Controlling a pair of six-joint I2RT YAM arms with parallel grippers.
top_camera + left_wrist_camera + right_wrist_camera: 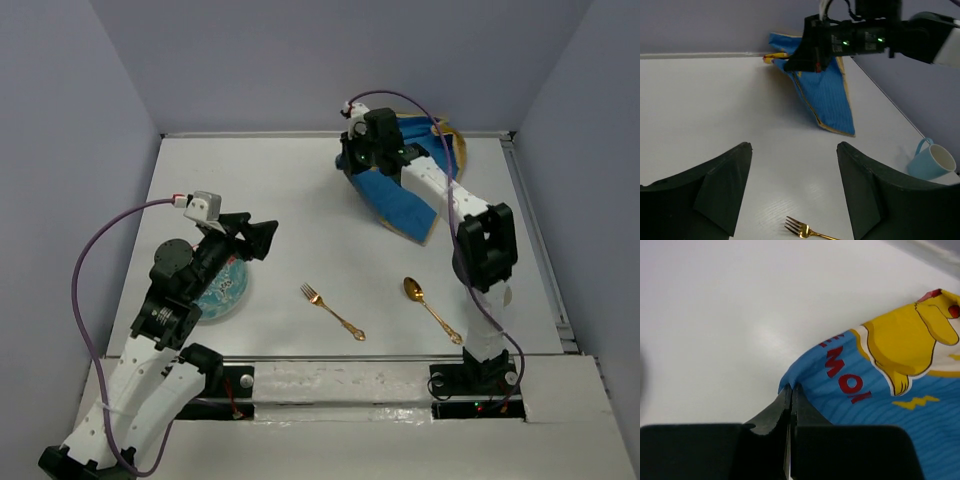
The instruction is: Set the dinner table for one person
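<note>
The dinner table (250, 180) is a plain white top. At its back right lies a blue cartoon-print cloth (400, 200), partly lifted and folded over. My right gripper (352, 165) is shut on the cloth's left edge; in the right wrist view its fingers (791, 387) pinch the blue cloth (880, 390) beside red lettering. My left gripper (268, 238) hangs open over the left middle of the table, holding nothing. In the left wrist view its fingers (794, 147) frame bare table, with a gold fork (802, 230) just below and the cloth (827, 95) farther off.
A blue-patterned plate (222, 290) sits under the left arm. The gold fork (332, 311) and a gold spoon (432, 309) lie near the front edge. A light blue mug (932, 161) stands at the right. Lavender-grey walls enclose the table.
</note>
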